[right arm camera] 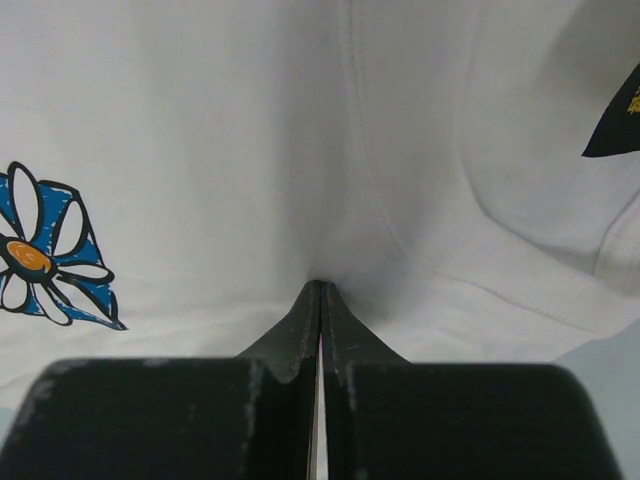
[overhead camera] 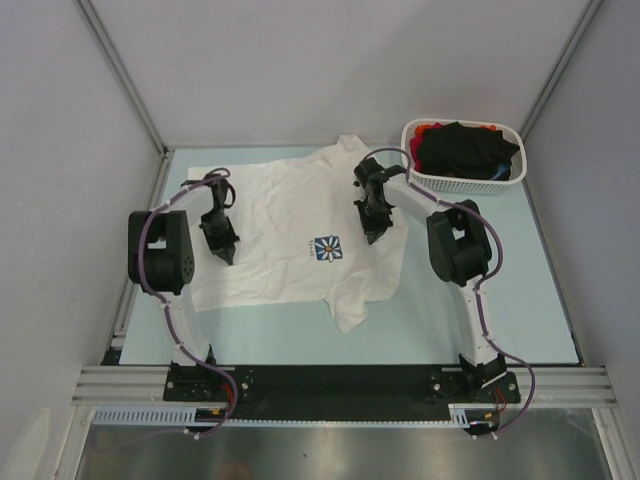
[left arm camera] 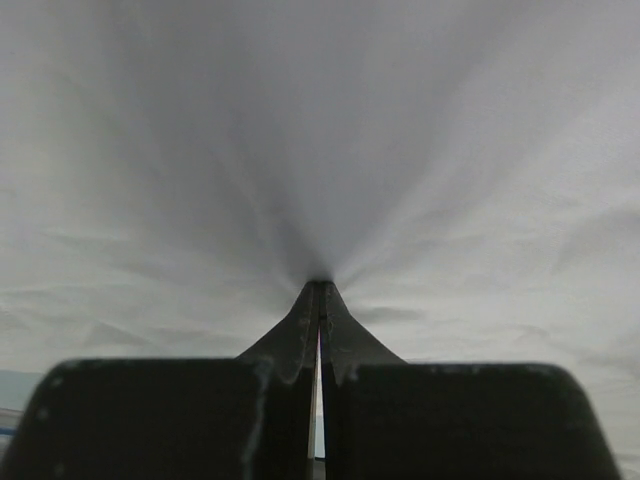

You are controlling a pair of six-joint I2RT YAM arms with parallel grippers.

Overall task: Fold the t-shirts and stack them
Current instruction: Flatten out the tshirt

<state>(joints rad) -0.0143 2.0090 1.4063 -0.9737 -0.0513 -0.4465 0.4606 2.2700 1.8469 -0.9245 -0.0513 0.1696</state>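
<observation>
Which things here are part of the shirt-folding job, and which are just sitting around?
Part of the job: white t-shirt, spread out.
Just there: black clothes and red clothes heaped in the basket; the basket itself; the table.

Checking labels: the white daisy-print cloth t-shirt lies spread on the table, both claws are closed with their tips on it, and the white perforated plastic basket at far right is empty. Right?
Not empty: the white perforated plastic basket holds black and red clothes, as the top external view shows. The rest stands.
</observation>
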